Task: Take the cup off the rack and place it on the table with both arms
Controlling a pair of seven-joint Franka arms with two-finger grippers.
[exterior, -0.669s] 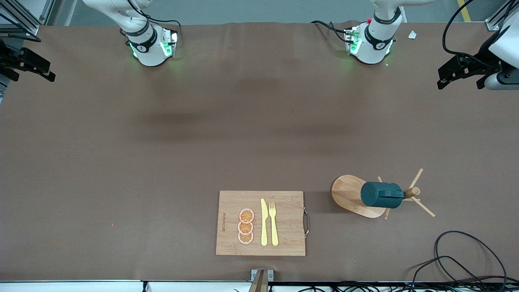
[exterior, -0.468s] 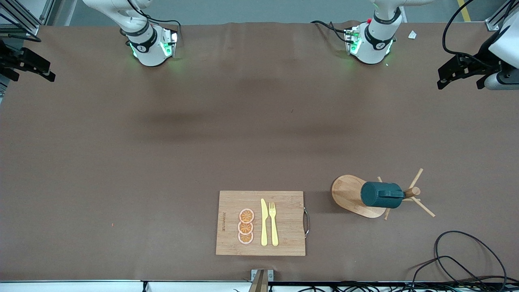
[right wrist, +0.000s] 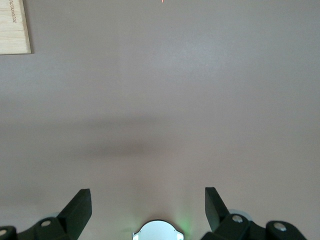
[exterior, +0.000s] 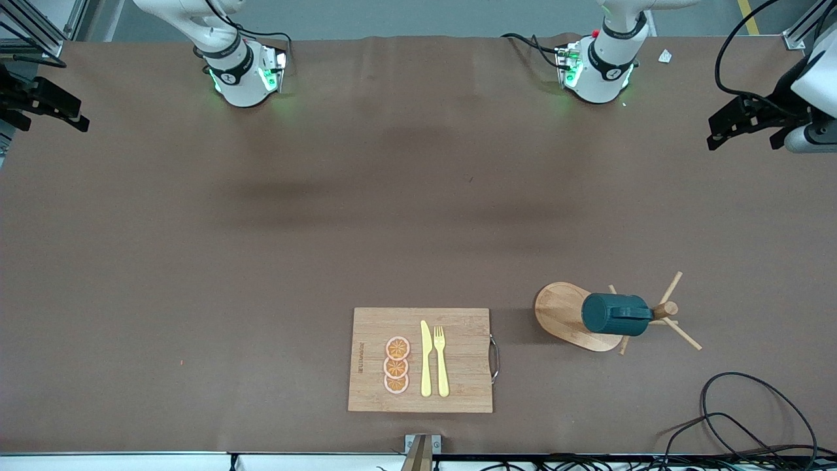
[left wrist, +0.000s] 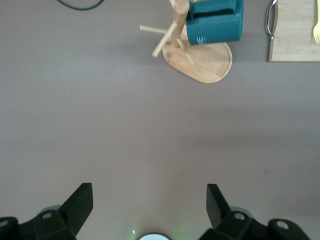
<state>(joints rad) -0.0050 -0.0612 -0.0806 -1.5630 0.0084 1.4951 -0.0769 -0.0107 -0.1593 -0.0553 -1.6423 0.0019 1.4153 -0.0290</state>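
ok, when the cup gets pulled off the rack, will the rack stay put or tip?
Probably shifts or tips. The rack looks like light wood with one thin post, and the cup hangs off one side. The cup looks rigid and smooth, so likely slippery. Holding the base with the other tool seems wise.

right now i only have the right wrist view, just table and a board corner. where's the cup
Observer: The cup hangs on its side on the rack, toward the left arm's end of the table.
Operator: is the left tool on it
Observer: No. The left tool is open and empty, up over the table's edge at that end, well apart from the rack.
Operator: anything beside the rack
Observer: The board, with a knife, a fork and orange slices on it.
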